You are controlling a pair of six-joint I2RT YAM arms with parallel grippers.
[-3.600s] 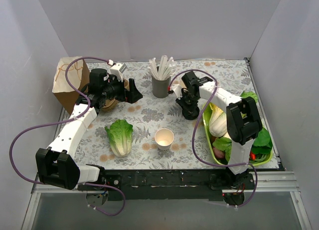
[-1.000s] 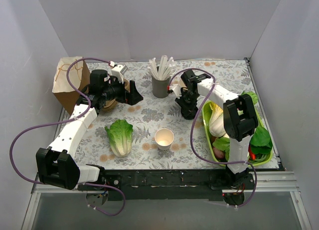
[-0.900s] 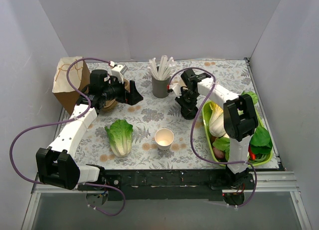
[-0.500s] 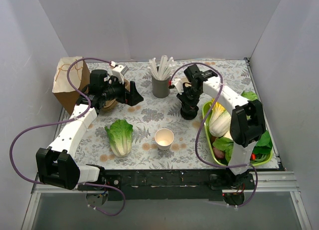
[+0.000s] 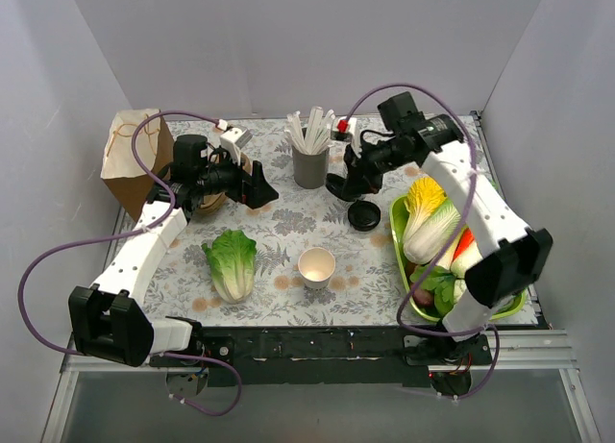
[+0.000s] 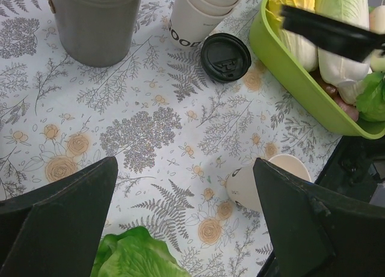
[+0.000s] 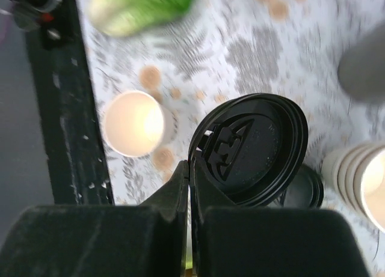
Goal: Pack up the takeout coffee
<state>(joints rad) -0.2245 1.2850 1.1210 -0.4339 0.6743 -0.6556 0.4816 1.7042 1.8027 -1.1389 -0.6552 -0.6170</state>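
Note:
A small cream paper cup [image 5: 316,266] stands open, with no lid on it, at the front middle of the table; no lidded cup is in view. My right gripper [image 5: 344,182] hangs above the table, shut on the rim of a round black lid [image 7: 249,146]. In the right wrist view the right gripper [image 7: 190,169] holds that lid over the table, with the open cup [image 7: 135,124] below to its left. Another black lid [image 5: 364,215] lies on the table. My left gripper [image 5: 259,184] is open and empty at the back left. In its own view, the left gripper [image 6: 186,211] shows the cup [image 6: 258,181] by its right finger.
A grey cup of white sticks [image 5: 310,159] stands at the back middle. A stack of lidless cups [image 6: 195,15] lies beside it. A brown paper bag [image 5: 135,159] stands at the back left. A lettuce [image 5: 231,260] lies front left. A green tray [image 5: 397,241] of vegetables lies on the right.
My right arm has lifted off the table and swung up and back to the right, carrying a black lid; another lid stays on the table. The left arm has not moved.

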